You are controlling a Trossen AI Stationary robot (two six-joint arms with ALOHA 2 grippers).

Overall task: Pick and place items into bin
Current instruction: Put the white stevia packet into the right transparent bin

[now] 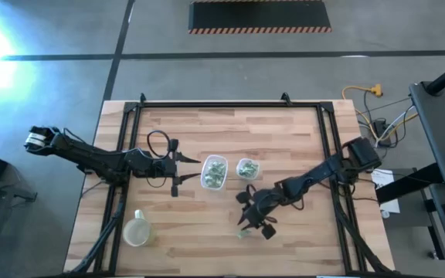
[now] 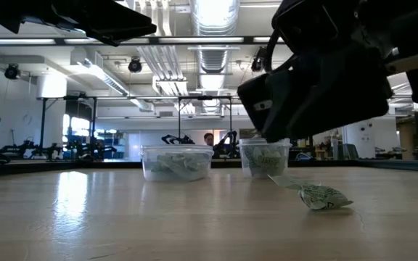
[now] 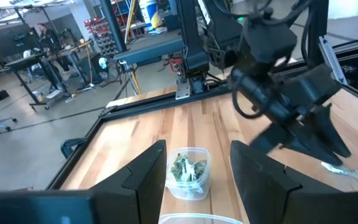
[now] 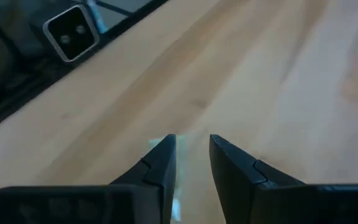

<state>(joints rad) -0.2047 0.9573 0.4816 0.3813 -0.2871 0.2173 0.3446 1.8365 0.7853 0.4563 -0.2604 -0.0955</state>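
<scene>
In the high view the left arm reaches in from the left edge of the frame, stretched almost level toward the centre. The left gripper (image 1: pixel 182 171) hangs just left of the larger clear container (image 1: pixel 213 172), its fingers partly open and nothing between them. In the left wrist view those two dark fingers (image 3: pixel 143 177) frame the smaller clear container (image 3: pixel 189 172), which stands beyond them and holds crinkly pale-green and white pieces.

Lower left in the high view, near the table's (image 1: pixel 300 139) front edge, stands a pale round cup (image 1: pixel 137 231), well apart from everything else.

At the centre of the high view the two clear containers stand side by side, the smaller one (image 1: pixel 247 168) on the right, both filled with the greenish wrapped items.

The right arm comes in from the right edge and slants down toward lower centre. The right gripper (image 1: pixel 247 224) points at the tabletop, its fingers a narrow gap apart. The right wrist view shows a pale wrapped item (image 4: pixel 165 144) on the wood beside one fingertip; whether it is gripped I cannot tell. In the low view this item (image 2: pixel 324 196) lies flat on the table, lower right of the frame: a small crumpled white wrapper with green print and a twisted tail.
</scene>
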